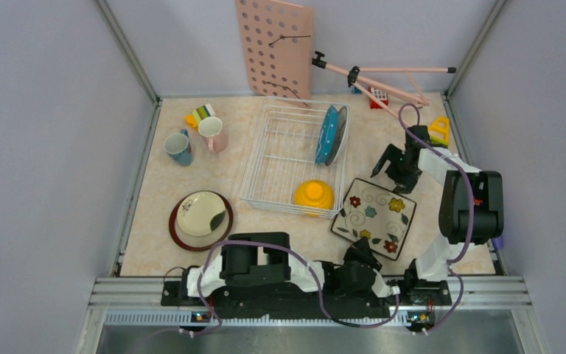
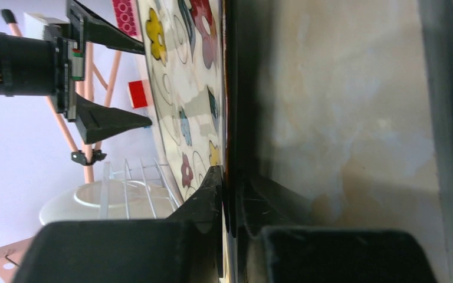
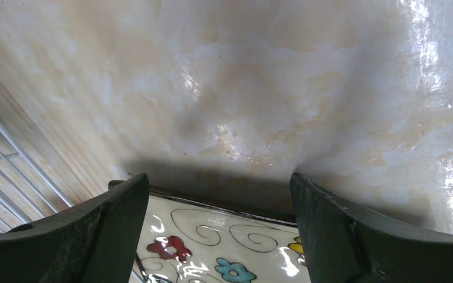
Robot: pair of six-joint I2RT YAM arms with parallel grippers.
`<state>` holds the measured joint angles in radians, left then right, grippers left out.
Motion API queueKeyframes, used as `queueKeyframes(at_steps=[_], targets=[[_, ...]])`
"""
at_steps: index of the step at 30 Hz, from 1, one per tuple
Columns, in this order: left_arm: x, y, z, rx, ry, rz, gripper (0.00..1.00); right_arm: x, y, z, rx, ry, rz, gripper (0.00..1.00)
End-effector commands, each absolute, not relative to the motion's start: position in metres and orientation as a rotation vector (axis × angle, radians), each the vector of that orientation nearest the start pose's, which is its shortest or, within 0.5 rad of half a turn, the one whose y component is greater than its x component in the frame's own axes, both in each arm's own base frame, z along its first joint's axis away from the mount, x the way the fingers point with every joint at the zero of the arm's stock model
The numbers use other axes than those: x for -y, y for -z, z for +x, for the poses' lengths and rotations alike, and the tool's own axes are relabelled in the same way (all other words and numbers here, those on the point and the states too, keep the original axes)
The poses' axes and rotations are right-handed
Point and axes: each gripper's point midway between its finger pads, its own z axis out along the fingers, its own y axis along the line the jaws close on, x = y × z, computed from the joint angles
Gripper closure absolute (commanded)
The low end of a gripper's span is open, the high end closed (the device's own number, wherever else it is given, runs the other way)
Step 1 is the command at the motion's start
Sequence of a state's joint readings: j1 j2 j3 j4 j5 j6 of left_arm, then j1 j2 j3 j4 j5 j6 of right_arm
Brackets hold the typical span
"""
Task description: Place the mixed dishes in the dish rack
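Setting: pale lavender walls on three sides, beige marbled worktop (image 1: 162,192); a pink pegboard (image 1: 273,48) leans against the back wall.
Dish rack (image 1: 284,151): white wire, mid-worktop, towards the back.
In the rack: we see the teal dotted plate (image 1: 326,135) upright on edge at the far right, with the round grey plate (image 1: 340,133) just behind it, also on edge. The yellow bowl (image 1: 313,195) sits upside down at the near right corner.
Square flowered plate (image 1: 374,217): outside the rack, on the worktop just right of the near right corner, turned cornerwise to the arms.
Left pincer (image 1: 359,254): at the middle of the plate's near edge. Its wrist view shows the fingers drawn in at the black rim, all but shut. We cannot tell whether that edge is off the worktop.
Right pincer (image 1: 396,164): above the plate's far edge, fingers (image 3: 94,230) spread wide, touching nothing. The plate's rim and bare worktop show between them.
Brown-rimmed cream plate (image 1: 195,214): flat on the worktop, left of the rack, near side.
Mugs: the teal mug (image 1: 179,147) and pink mug (image 1: 213,134) stand upright side by side, left of the rack, far side.
Other: small toy blocks (image 1: 200,116) lie behind the mugs.
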<state>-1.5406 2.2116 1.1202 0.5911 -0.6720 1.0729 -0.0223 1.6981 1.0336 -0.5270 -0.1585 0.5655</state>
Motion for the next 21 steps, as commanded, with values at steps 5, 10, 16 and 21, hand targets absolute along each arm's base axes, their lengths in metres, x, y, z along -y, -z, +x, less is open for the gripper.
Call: queueKeyframes(at_steps=[5,10,16,21], targets=[[0.509,-0.091,0.168,-0.927,-0.307,1.555,1.00,-0.033,-0.076,0.316,-2.691,-0.237,0.851,0.12],[0.513,-0.129,0.165,-1.007,-0.162,1.469,1.00,0.000,-0.145,0.328,-2.487,-0.075,0.890,0.08],[0.513,-0.165,0.172,-1.135,0.023,1.358,1.00,0.011,-0.187,0.312,-2.363,-0.068,0.898,0.03],[0.510,-0.193,0.181,-1.255,0.266,1.220,1.00,0.016,-0.185,0.290,-2.338,-0.179,0.940,0.02]])
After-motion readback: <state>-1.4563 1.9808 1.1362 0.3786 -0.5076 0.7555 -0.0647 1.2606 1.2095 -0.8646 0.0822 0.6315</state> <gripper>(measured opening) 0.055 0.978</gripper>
